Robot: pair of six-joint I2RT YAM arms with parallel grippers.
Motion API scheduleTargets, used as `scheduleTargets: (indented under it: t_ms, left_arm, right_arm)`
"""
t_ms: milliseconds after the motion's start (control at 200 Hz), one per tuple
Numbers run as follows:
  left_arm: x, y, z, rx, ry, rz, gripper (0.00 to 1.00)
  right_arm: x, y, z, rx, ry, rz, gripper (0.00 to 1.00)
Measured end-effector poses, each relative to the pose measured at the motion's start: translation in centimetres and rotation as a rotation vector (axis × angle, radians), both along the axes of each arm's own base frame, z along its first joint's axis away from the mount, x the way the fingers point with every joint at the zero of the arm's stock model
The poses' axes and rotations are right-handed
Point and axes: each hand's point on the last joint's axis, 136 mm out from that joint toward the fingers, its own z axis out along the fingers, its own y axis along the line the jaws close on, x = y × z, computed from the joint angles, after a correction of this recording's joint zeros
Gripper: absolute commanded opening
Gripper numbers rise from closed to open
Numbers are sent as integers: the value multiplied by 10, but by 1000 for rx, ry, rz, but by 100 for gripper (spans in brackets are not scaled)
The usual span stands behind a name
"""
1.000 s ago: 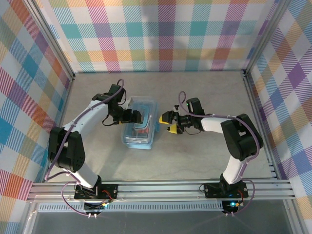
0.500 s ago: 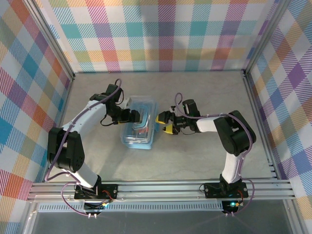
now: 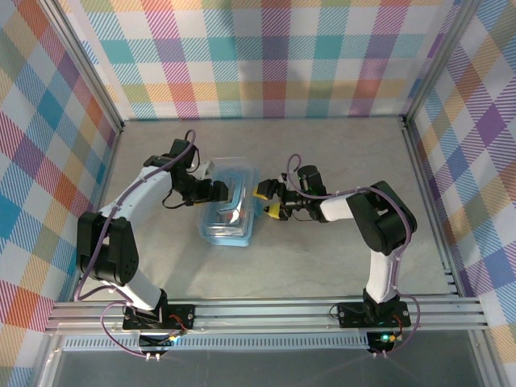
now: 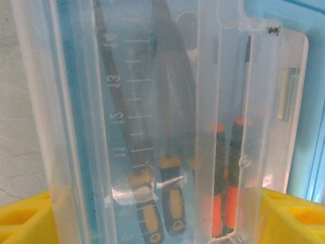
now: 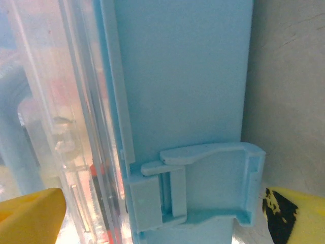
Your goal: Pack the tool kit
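Near the middle of the table [image 3: 322, 266], the left gripper [image 3: 228, 193] and right gripper [image 3: 265, 201], jaws apart, are, I think, shutting the case [image 3: 230, 222]; next the latch [image 5: 203, 183] needs pressing.

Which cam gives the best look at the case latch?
Right wrist: the light-blue latch sits close and sharp. Top external shows the case small, latch too tiny to tell. Left wrist looks through the clear lid at screwdrivers.

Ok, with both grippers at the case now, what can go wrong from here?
The right gripper is open around the blue latch; closing off-centre could slide past it or push the case sideways.
The left gripper straddles the clear lid; if that lid sits crooked over the screwdrivers, the latch may not catch.
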Motion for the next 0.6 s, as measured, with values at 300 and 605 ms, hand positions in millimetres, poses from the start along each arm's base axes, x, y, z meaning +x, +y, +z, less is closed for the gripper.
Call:
scheduleTargets:
  t_ms: [300,605]
  left_arm:
    - [0,2,0,3,-4,5,77]
    - [2,5,0,8,-7,17,76]
  right_arm:
    - [4,7,-7,31,37,-47,99]
    - [6,17,-3,90,51,-82,99]
